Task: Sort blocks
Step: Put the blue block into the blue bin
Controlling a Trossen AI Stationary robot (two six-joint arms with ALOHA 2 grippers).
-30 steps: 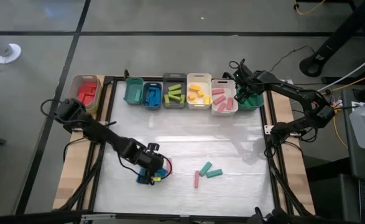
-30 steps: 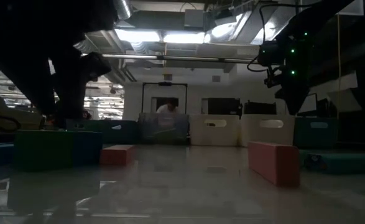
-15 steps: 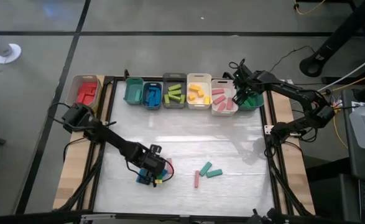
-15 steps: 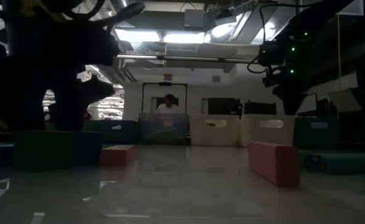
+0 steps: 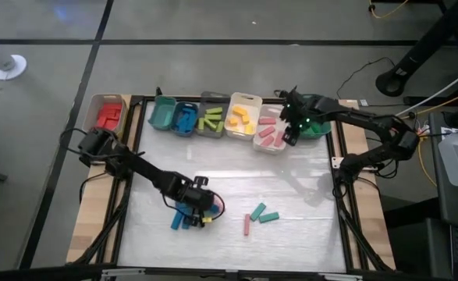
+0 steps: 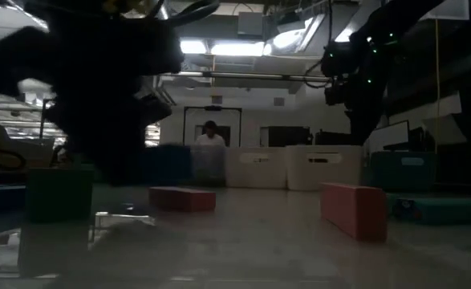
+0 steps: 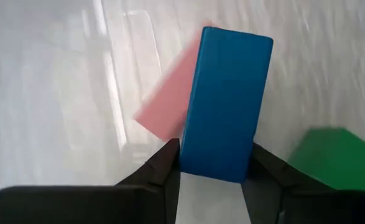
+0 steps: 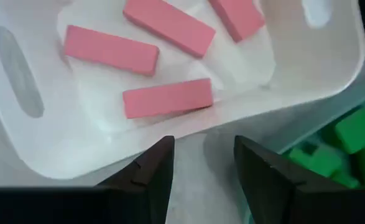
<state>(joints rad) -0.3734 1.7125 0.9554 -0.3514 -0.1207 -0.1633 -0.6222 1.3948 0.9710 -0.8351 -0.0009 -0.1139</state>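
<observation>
High view: left gripper low over the near-left part of the table, amid a small cluster of blocks; a blue bar pokes out on its near-left side. Two teal blocks and a pink bar lie loose just right of it. Bins stand in a row along the far edge, skewed out of line: red blocks far left, then a teal bin, blue, lime, yellow, pink and green. Right gripper hangs at the right end of the white bin.

Low view: dim, both arms mere silhouettes; only here a person shows in the doorway behind. A red-looking bar and a block sit in the foreground, colours unreliable.

Left wrist view: fingers clamped on the sides of a plain blue bar, clean-edged and rectangular. It overlaps a pink bar; a green block lies just beside.

Right wrist view: jaws apart, holding nothing, over the rim of the white bin. Four pink bars lie inside; green blocks fill the next bin, probably teal.
</observation>
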